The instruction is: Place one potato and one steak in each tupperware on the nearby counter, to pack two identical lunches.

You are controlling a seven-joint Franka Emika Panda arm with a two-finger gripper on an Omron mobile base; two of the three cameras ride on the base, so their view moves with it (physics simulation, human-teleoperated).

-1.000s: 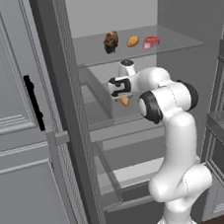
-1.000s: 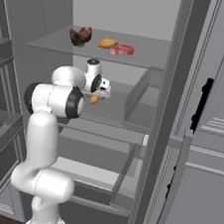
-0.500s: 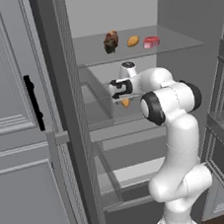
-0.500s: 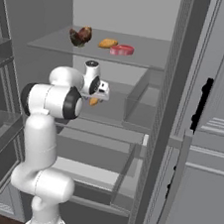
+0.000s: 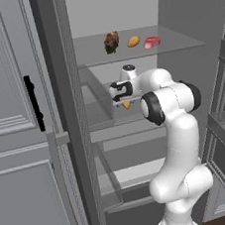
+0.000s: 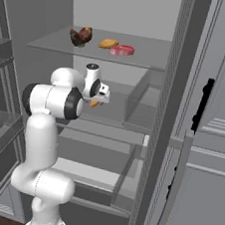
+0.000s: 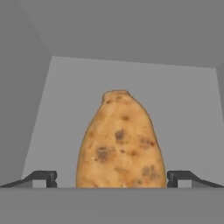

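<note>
I have the arm reaching into the open fridge, onto the middle shelf (image 5: 105,120). The gripper (image 7: 112,177) is spread wide, one fingertip (image 7: 40,176) on each side of a potato (image 7: 120,140), and I see a gap between each tip and the skin, so nothing is gripped. In the hand view the potato stands between the jaws, speckled tan, on the grey shelf floor. From the left base view I see the gripper (image 5: 120,92) over that potato (image 5: 126,104), near the shelf's front edge; the right base view shows the potato (image 6: 93,103) peeking out under the hand.

On the upper shelf (image 5: 175,42), toward its back, sit three items in a row: a dark brown steak (image 5: 111,41), a second potato (image 5: 133,41) and a red-pink steak (image 5: 151,42).
</note>
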